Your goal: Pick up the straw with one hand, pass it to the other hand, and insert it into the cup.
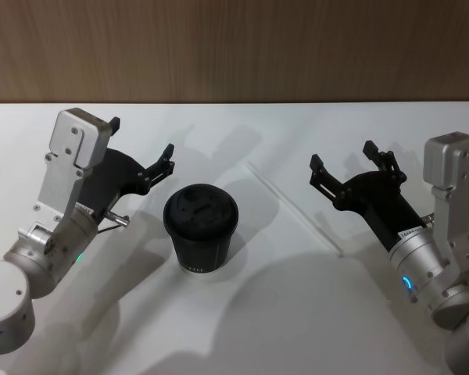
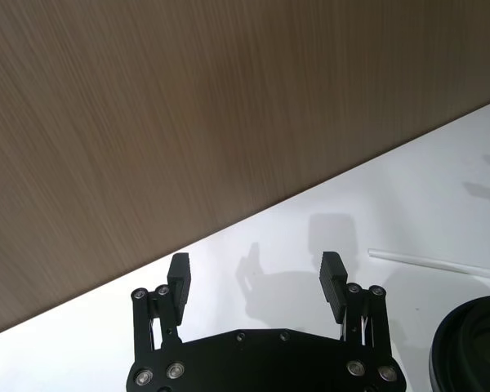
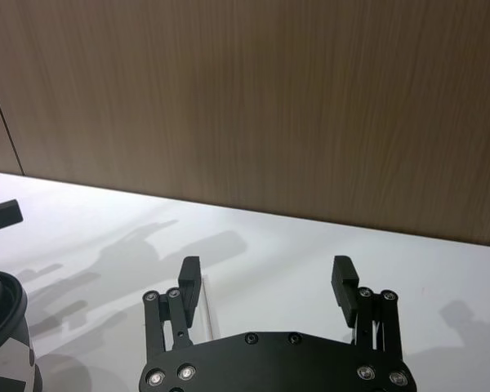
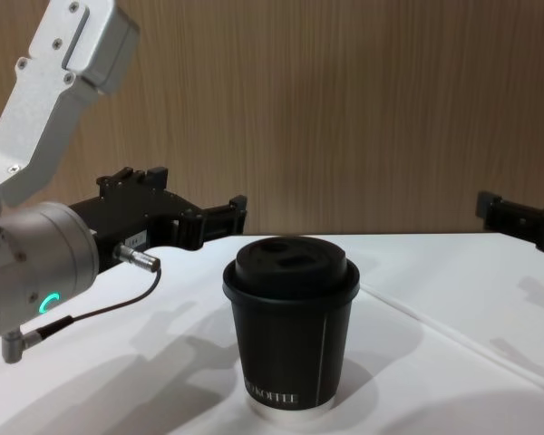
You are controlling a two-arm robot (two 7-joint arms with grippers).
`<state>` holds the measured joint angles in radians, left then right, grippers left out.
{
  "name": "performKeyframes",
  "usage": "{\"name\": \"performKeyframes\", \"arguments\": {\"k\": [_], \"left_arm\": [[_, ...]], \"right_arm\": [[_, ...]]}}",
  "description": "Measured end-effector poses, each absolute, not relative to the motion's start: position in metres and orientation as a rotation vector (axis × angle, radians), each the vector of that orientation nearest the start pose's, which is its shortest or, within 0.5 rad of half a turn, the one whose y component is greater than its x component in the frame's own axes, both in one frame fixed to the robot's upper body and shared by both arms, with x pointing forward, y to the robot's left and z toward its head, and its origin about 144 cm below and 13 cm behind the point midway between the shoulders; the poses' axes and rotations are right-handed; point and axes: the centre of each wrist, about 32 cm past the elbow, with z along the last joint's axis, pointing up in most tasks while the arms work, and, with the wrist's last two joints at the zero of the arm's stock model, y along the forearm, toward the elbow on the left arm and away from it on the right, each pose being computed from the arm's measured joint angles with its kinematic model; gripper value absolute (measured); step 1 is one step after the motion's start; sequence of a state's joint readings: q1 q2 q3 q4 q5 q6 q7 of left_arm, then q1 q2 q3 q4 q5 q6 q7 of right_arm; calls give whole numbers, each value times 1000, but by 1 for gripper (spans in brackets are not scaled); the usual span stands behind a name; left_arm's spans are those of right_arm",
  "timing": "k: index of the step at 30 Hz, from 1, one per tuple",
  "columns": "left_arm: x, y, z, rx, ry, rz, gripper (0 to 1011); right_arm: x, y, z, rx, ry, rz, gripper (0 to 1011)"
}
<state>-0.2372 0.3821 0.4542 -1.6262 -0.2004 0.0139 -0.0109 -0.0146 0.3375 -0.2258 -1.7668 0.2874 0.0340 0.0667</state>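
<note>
2 grippers hover empty, fingers spread wide: left gripper (image 1: 142, 137) centre-left of head view, right gripper (image 1: 343, 155) centre-right. Lidded cup (image 1: 201, 226) upright at centre; straw (image 1: 295, 207) flat on table (image 1: 242, 328), right of cup, apart.

The cup (image 4: 290, 353), between the left claw (image 1: 142, 136) and the right claw (image 1: 342, 155) and nearer the left one, bears small white lettering (image 4: 274, 396) low on its wall: "OFFEE" reads clearly, the first letter does not. A pale label (image 1: 410, 232) behind the right claw is too small to read.
</note>
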Motion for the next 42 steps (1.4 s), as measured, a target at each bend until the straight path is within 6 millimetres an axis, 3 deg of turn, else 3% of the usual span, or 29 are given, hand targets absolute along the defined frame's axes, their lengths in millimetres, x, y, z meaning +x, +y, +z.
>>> {"name": "performKeyframes", "arguments": {"k": [42], "left_arm": [[492, 198, 1204, 61, -268, 1124, 997]], "right_arm": [[443, -237, 1189, 26, -75, -1229, 1001]]}}
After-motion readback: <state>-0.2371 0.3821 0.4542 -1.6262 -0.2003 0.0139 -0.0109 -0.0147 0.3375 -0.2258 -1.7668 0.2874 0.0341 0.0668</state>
